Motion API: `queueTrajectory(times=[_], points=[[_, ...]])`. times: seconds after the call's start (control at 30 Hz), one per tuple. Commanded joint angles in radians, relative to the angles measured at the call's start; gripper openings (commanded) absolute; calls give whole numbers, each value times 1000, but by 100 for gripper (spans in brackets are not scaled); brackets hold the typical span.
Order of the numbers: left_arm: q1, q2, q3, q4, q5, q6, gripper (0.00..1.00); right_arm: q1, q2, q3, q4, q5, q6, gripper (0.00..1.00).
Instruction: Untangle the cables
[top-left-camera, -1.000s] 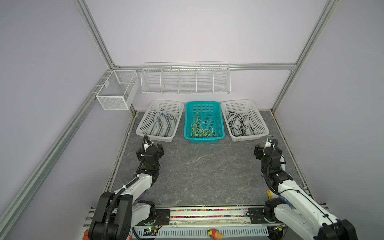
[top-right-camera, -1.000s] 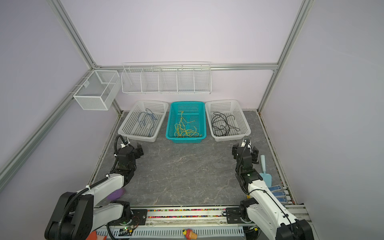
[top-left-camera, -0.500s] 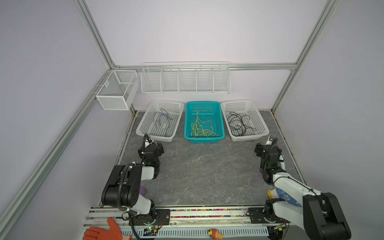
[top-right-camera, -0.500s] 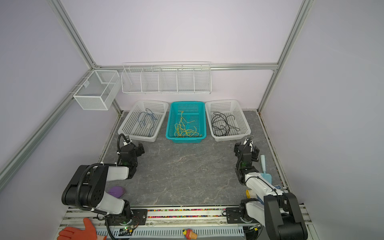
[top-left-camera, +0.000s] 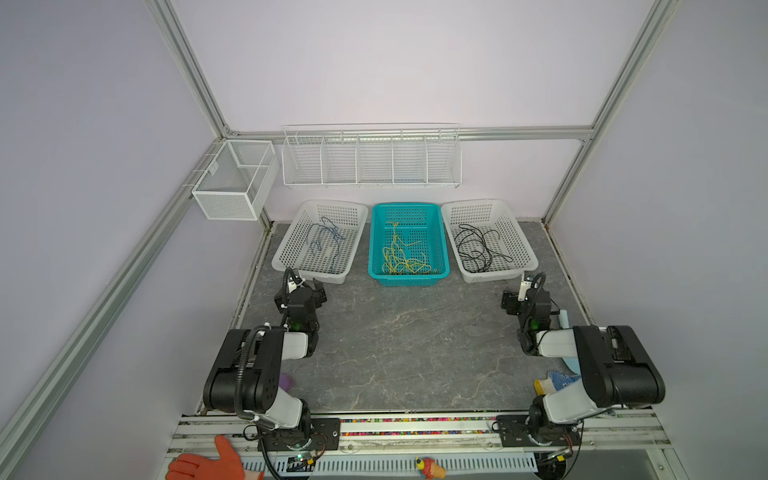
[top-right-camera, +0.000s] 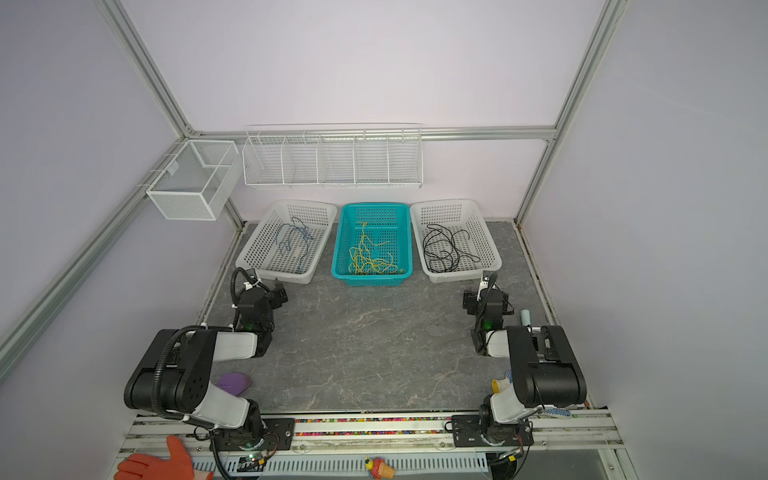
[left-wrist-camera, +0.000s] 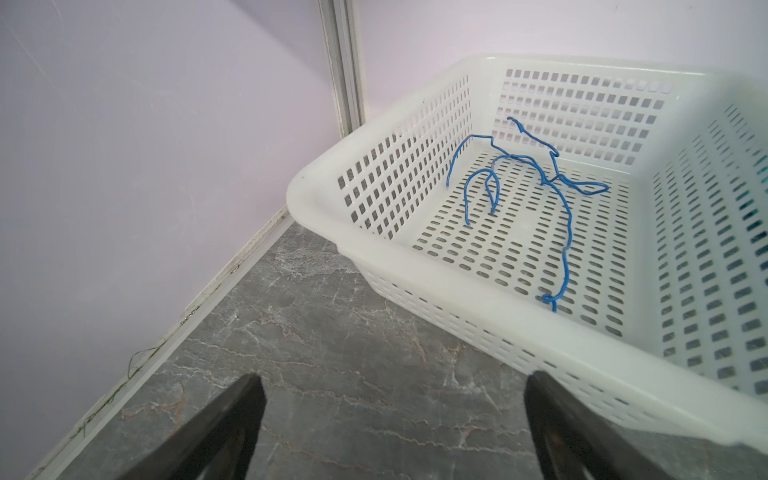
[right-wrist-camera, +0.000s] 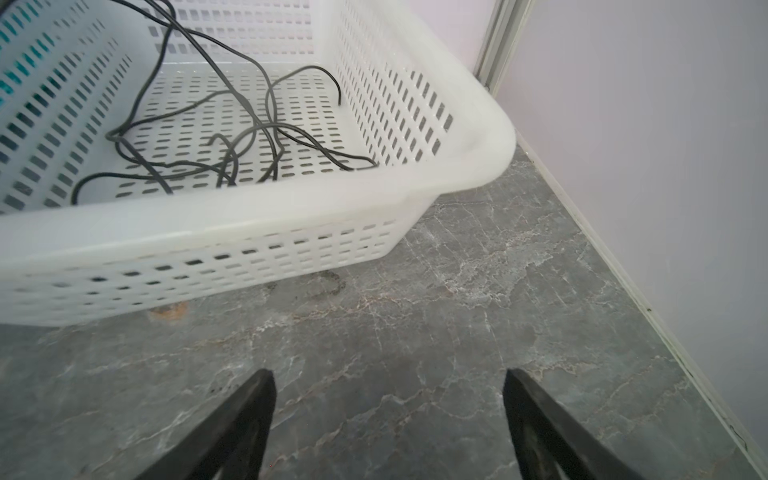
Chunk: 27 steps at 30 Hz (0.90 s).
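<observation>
The work surface is a table (right-wrist-camera: 457, 332) with a flat, grey, marble-veined top. Three rectangular plastic baskets with slotted walls and floors and rounded rims stand side by side along its far edge. The left white basket (left-wrist-camera: 478, 291) contains the blue cable (left-wrist-camera: 568, 224), a thin, stiff-looking wire with kinks and arched loops that lift off the basket floor. The teal basket (top-left-camera: 409, 278), in the middle, contains the yellow cable (top-left-camera: 401, 259), bunched in a loose tangle toward its near end. The right white basket (right-wrist-camera: 249, 216) contains the black cable (right-wrist-camera: 226, 160), a smooth thin wire lying in wide overlapping loops. The left gripper (left-wrist-camera: 395, 378) has dark, tapered fingers spread wide apart and grips nothing. It sits low over the table, just in front of the near left corner of the left white basket, clear of the blue cable. The right gripper (right-wrist-camera: 388, 374) is likewise spread wide and grips nothing. It sits in front of the near right corner of the right white basket, clear of the black cable.
</observation>
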Motion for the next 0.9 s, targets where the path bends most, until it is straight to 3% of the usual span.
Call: queueTrajectory(times=[0.0,0.87], points=[[3,14,0,64,11,14,98,0,-15,16,26,-65,-4,88],[4,16,-1,65,10,14,98,-1,-10,13,41,-68,-5,88]])
